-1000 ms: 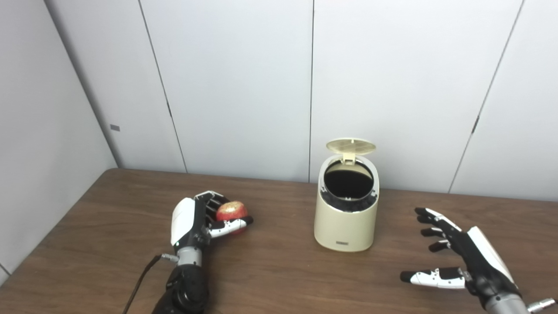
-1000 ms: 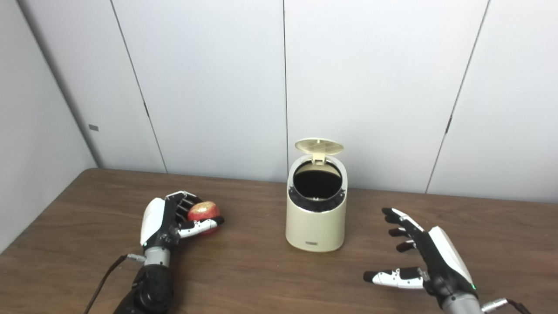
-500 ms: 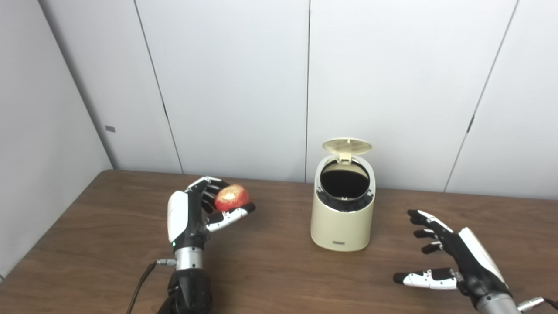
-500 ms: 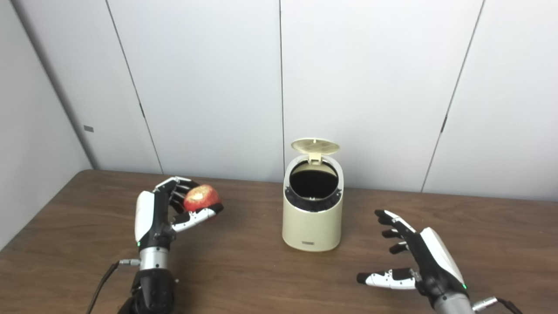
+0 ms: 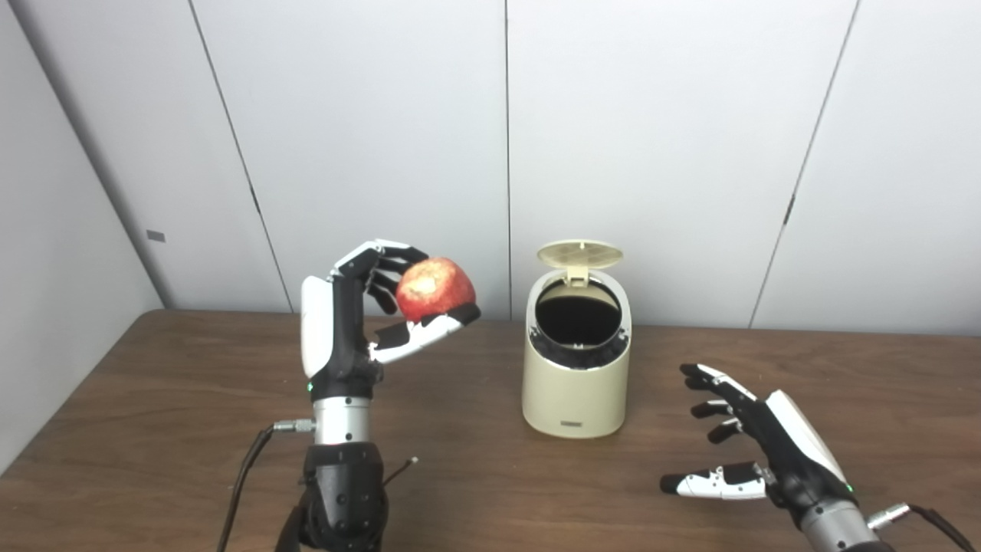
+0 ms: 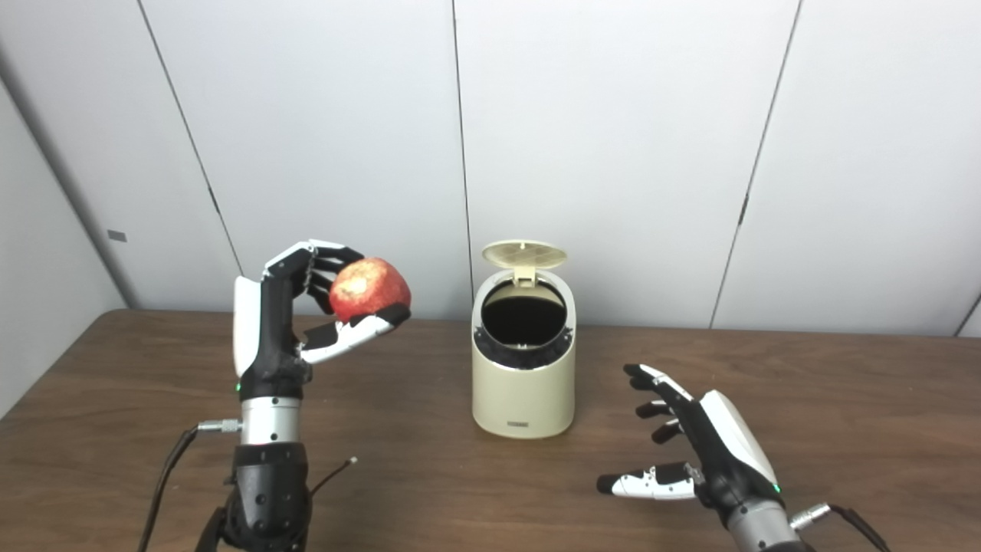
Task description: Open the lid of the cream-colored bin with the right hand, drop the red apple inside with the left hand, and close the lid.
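While the cream-colored bin [image 5: 575,376] stands just right of centre in the frame on the brown wooden table [image 5: 191,399], its lid [image 5: 579,254] is tipped up at the back, leaving the round dark opening bare. Left of the bin and well clear of the tabletop, the left hand [image 5: 349,326] is raised on an upright forearm, fingers [image 5: 375,257] curled over the top of the red apple [image 5: 434,288] and thumb pressed under it, so the fruit is clamped in the grasp. The apple sits at about the height of the lid, apart from the bin, with a pale yellowish patch facing the cameras. A thin black cable [image 5: 241,483] trails from the left wrist toward the bottom edge. At the lower right of the frame, the right hand [image 6: 701,448] hovers low over the table, palm turned toward the bin, fingers spread apart and holding nothing. Behind everything, pale grey wall panels [image 6: 613,153] fill the upper frame.
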